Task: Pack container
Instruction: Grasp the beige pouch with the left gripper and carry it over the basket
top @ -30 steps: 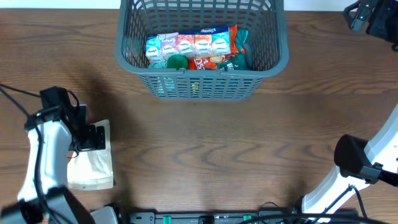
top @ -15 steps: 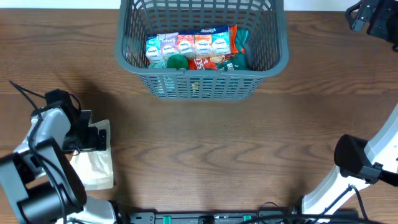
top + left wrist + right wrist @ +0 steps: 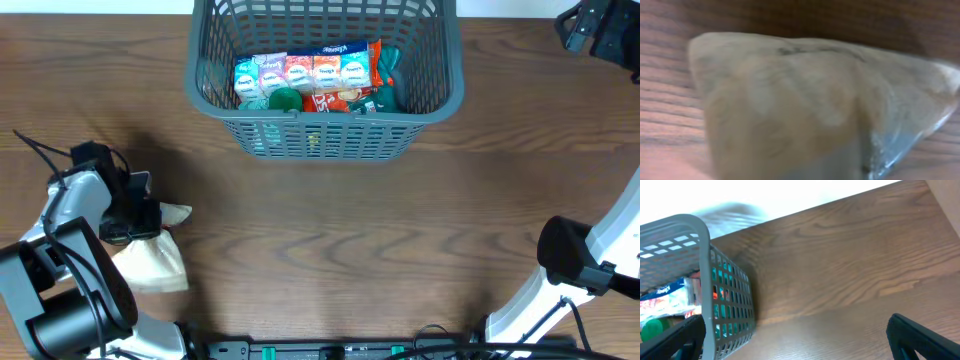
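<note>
Since a second ago the pale packet (image 3: 155, 265) at eight o'clock has changed from a flat rectangle to a bunched shape, with one corner poking out toward three o'clock. The left gripper (image 3: 140, 215) sits on its far end. Its fingers have closed on the packet.

The grey basket (image 3: 330, 140) stands at twelve o'clock on the table (image 3: 330, 240), well apart from the packet. It already holds several bright snack packets (image 3: 310, 72) lying across its floor, with room to spare. We judge the packing partly done: at least this pale packet has yet to be lifted and carried across.

The right gripper (image 3: 795, 330) hangs at two o'clock, beside the basket, with its fingers spread wide and holding nothing.

The table is dark brown wood grain. Beyond its far edge we see only a pale, featureless strip. A dark rail (image 3: 330, 350) with cables runs along the edge at six o'clock.
</note>
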Tool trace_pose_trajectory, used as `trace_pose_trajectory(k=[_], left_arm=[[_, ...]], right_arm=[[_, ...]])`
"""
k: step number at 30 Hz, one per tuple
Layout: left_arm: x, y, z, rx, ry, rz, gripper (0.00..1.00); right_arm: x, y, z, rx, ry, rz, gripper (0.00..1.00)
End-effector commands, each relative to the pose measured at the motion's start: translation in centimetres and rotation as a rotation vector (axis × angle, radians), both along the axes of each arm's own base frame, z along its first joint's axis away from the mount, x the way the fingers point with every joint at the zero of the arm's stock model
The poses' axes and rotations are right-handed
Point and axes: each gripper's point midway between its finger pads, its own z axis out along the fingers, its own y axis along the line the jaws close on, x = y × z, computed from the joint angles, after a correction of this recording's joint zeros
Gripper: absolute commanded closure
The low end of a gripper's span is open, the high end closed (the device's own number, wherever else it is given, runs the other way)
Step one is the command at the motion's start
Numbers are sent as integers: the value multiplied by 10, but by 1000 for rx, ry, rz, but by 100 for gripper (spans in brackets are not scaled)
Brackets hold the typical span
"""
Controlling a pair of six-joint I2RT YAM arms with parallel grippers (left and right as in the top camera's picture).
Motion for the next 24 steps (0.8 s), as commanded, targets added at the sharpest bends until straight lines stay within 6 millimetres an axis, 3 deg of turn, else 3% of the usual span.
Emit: trace_pose_trajectory(k=[1, 4, 7, 11, 15, 18, 20, 24], left_arm=[[4, -3, 6, -35, 30, 82, 94], [20, 3, 41, -27, 14, 119, 94], [42, 9, 92, -22, -42, 131, 94], [76, 5, 175, -40, -178, 147, 94], [107, -11, 265, -6, -389, 77, 94], [129, -38, 326, 27, -582, -27, 94], [140, -64, 358, 57, -692, -191, 95], [153, -132, 392, 153, -851, -689, 94]], right_arm=[[-3, 3, 2, -20, 0, 19, 1], [-3, 3, 2, -20, 1, 20, 1], [-3, 3, 2, -21, 1, 22, 1], [-3, 3, 2, -22, 1, 22, 1], [-3, 3, 2, -27, 1, 27, 1], [-3, 3, 2, -27, 1, 27, 1], [-3, 3, 2, -26, 1, 27, 1], [-3, 3, 2, -26, 3, 27, 1]])
